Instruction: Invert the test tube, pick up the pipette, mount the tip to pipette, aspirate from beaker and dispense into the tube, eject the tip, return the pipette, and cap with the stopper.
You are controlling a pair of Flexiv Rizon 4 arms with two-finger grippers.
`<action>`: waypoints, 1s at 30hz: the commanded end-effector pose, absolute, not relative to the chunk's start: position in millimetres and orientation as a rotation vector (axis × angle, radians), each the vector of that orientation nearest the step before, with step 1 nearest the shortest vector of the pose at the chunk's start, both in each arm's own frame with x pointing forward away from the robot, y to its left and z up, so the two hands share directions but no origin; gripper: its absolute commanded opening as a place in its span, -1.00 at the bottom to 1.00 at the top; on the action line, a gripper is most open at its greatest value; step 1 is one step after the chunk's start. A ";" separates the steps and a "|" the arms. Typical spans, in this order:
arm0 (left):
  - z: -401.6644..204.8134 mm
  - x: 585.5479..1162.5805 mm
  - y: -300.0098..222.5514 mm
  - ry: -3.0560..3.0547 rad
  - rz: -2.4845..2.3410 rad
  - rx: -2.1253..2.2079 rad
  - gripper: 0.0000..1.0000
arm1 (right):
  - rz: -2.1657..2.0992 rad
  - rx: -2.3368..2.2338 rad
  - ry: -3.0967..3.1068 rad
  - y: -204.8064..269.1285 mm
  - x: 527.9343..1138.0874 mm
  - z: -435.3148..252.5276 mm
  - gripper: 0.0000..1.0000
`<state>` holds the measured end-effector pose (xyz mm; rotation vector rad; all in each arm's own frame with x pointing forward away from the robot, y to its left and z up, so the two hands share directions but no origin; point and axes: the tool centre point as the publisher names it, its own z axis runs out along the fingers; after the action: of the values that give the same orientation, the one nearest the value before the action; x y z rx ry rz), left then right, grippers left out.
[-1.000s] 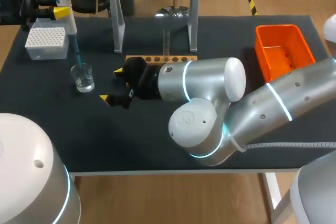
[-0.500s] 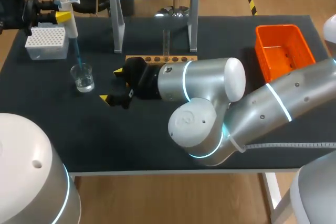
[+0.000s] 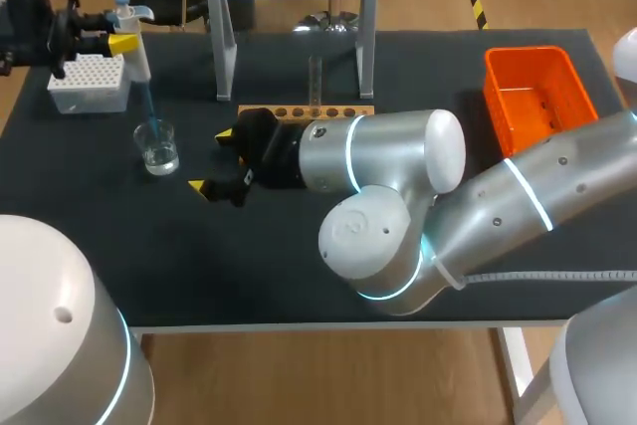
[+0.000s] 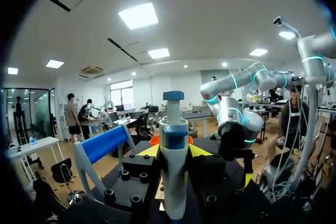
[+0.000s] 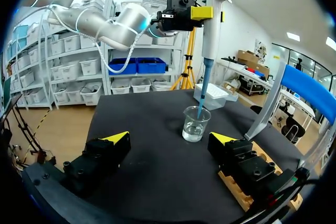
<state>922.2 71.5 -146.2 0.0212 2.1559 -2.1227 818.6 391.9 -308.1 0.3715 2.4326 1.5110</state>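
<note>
Slowly, your left gripper [image 3: 117, 44], pinching the pipette [image 3: 134, 39], lowered its tip [image 3: 147, 106] further into the beaker [image 3: 158, 151]; right gripper [image 3: 211, 159] stayed spread.

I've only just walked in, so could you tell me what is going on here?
The left arm has its jaws shut on the pipette, with the blue tip inside the beaker of clear liquid. The right arm sits low over the table, jaws open and empty, beside the wooden rack holding the test tube.
</note>
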 end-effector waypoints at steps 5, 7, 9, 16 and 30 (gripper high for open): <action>-158.3 929.6 74.2 2.163 -2.149 0.021 -1.00 | 1.509 0.374 2.432 392.5 818.0 -308.5 1.00; -159.8 929.8 74.7 2.160 -2.153 0.019 -1.00 | 1.509 0.374 2.432 392.5 818.0 -308.5 1.00; -161.3 930.3 75.5 2.156 -2.158 0.018 -1.00 | 1.509 0.374 2.432 392.5 818.0 -308.5 1.00; -168.6 930.9 74.6 2.162 -2.167 0.013 -1.00 | 1.509 0.374 2.432 392.5 818.0 -308.5 1.00; -180.3 933.0 76.2 2.158 -2.184 -0.005 -1.00 | 1.509 0.374 2.432 392.5 818.0 -308.5 1.00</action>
<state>929.6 74.2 -176.8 -0.0169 2.1608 -2.1723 818.4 392.5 -308.5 0.3721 2.4314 1.5109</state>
